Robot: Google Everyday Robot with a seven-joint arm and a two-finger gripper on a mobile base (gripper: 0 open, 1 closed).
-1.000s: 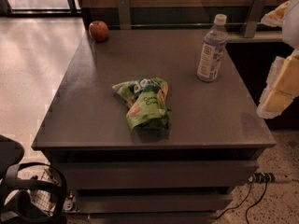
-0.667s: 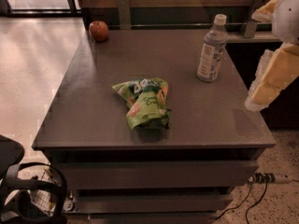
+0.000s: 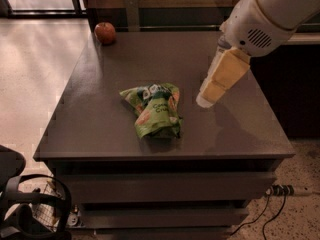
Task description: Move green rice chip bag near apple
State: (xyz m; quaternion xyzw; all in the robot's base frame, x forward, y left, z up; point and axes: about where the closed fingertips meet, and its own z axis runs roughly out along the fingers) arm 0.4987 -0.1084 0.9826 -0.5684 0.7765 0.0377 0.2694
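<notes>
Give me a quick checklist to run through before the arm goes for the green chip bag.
1. Green rice chip bag in plain view, lying mid-table: ok.
2. Apple in view at the far left corner: ok.
3. Tool lined up over the bag: not ok, it sits to the bag's right, apart from it.
4. Nothing on the table between bag and apple: ok.
5. What stands behind the arm: cannot tell.
</notes>
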